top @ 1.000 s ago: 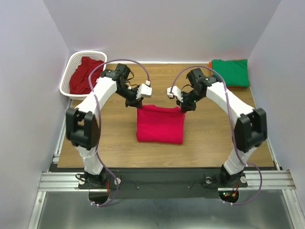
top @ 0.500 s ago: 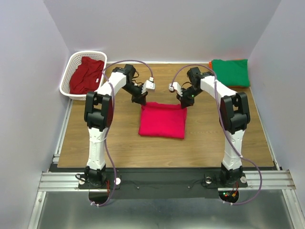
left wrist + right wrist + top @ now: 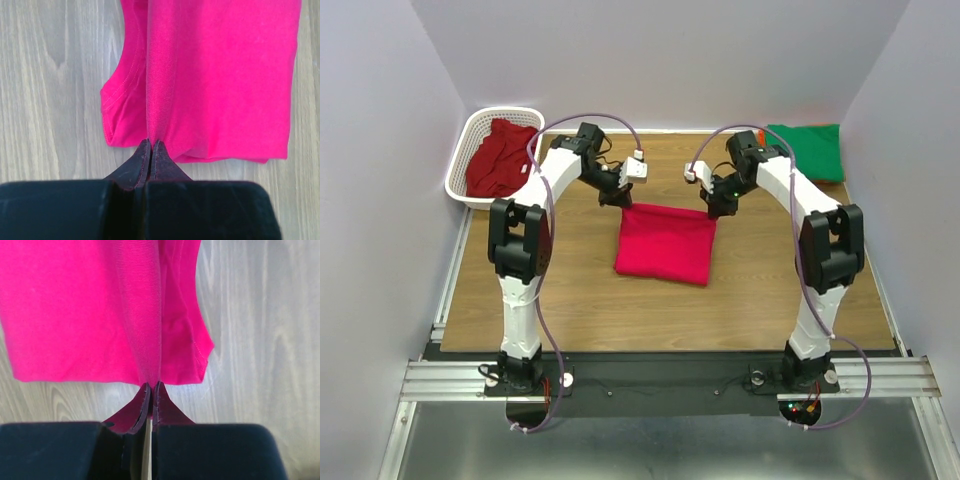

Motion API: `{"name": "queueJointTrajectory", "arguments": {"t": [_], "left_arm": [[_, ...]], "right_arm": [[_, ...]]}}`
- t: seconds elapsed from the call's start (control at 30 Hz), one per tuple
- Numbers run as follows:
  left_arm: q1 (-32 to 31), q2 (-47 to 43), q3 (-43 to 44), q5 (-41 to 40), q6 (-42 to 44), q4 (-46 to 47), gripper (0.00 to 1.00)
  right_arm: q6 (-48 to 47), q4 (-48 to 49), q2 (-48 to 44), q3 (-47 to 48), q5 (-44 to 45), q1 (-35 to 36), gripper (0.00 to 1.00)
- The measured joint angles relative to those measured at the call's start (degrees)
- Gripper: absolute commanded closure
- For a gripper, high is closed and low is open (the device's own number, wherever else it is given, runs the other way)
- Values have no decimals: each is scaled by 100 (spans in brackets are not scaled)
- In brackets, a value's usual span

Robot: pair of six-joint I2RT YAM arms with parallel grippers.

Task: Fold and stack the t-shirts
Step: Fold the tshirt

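Between my two claws lies the pink-red t-shirt, folded into a rough rectangle on the table, its far edge caught at both corners. My left gripper is pressed together on a pinch of cloth at the far left corner, and my right gripper nips the far right corner the same way. Both arms reach forward and curl inward, wrists angled down to the cloth. From above I see only the claws meeting the edge. The wrist cameras show a raised ridge of fabric running away from each pair of tips, with a hemmed layer peeking out on the outer side. Well left of the left claw, the crimson t-shirt sits crumpled in the white basket. Beyond the right claw, the green t-shirt lies folded over a sliver of the orange t-shirt.
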Motion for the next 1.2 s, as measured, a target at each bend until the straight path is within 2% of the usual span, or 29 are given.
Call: {"name": "queueJointTrajectory", "arguments": {"t": [0.17,0.27,0.3,0.37,0.4,0.43,0.5,0.53,0.57,0.6,0.67,0.8,0.87,0.9,0.93,1.07,1.13,1.2], "left_arm": [[-111,356,188,-48,-334,310,89],[-146,667,271,-103,-551,623,78],[-153,765,302,-129,-645,710,67],[-160,942,332,-216,-870,975,58],[-160,1003,332,-330,-1054,1126,39],[-149,1064,332,-442,-1224,1285,35],[-107,1093,332,-592,-1576,1567,33],[-70,1086,313,-629,-1784,1766,33],[-35,1036,236,-649,-1965,1998,33],[2,977,151,-660,-2105,2149,33],[111,616,-385,-669,-2428,2564,35],[284,-522,-1716,-608,-3143,3040,42],[302,-1005,-2111,-527,-3469,3250,44],[293,-1276,-2315,-446,-3665,3407,45],[273,-1475,-2492,-385,-3862,3589,45],[52,-2050,-2986,-271,-4699,4299,47],[-83,-2026,-3034,-271,-5130,4651,48],[-201,-1886,-3040,-258,-5650,5071,49]], "right_arm": [[2,52,645,72,76,-212,99],[7,127,970,74,138,-280,99],[26,164,1038,74,166,-291,99],[52,203,1134,85,229,-295,99],[76,192,1176,138,267,-295,99],[120,205,1248,219,376,-295,97],[247,205,1379,372,481,-323,94],[330,214,1467,496,522,-348,85],[374,219,1493,542,544,-358,83],[483,262,1565,645,590,-387,74],[612,341,1646,756,638,-422,65],[1008,503,1937,1189,745,-479,55],[1207,605,2116,1484,804,-483,50],[1355,684,2190,1644,831,-492,37],[1473,763,2218,1727,876,-496,34],[2149,997,2186,1884,905,-612,26],[2507,1054,2092,1884,787,-708,27],[2975,1071,1923,1882,535,-782,33]]}}
